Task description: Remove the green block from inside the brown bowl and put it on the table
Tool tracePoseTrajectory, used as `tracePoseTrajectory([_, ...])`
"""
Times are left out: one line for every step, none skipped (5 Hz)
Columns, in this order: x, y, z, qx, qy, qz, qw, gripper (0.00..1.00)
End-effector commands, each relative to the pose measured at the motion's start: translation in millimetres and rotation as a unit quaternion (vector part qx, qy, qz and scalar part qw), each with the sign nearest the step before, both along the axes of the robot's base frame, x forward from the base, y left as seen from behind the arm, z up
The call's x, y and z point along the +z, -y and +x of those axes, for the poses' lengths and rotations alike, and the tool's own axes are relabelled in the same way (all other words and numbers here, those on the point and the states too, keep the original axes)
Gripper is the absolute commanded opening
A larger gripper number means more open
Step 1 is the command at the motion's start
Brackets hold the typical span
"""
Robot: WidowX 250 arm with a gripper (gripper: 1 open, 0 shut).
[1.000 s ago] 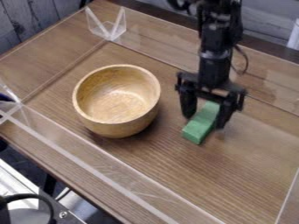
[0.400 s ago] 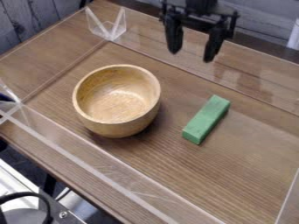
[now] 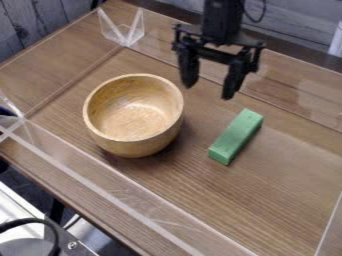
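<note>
The green block (image 3: 237,136) lies flat on the table (image 3: 281,190), to the right of the brown bowl (image 3: 134,114) and apart from it. The bowl's pale inside holds nothing. My gripper (image 3: 211,79) hangs above the table behind the block and to the right of the bowl's far rim, fingers pointing down. It is open, with nothing between the two black fingers (image 3: 189,70).
Clear plastic walls (image 3: 127,28) edge the tabletop at the back left, and another clear wall (image 3: 80,175) runs along the front left. Bare wood stretches in front of the block and to its right.
A second ago the open gripper straddled the block on the table. It rose clear, leaving the block lying there, and has since come down a little and shifted left.
</note>
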State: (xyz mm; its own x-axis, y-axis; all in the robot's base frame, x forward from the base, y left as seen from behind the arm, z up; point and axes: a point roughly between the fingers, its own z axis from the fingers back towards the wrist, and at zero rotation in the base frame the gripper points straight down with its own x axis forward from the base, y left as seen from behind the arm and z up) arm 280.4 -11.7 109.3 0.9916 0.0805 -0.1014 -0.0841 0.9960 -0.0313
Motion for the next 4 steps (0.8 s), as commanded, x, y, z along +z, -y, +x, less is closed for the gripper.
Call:
tracePoseTrajectory([21.4,-3,-10.5,-0.003,0.044,0.009,0.9990,1.00])
tracePoseTrajectory([29.9,-4,-11.7,-0.003,0.060,0.014,0.9981,1.00])
tracePoseTrajectory([25.6,-4,-13.0,-0.003,0.061,0.020,0.9980,1.00])
tracePoseTrajectory([13.5,6,0.6,-0.011,0.052,0.019,0.9984,1.00])
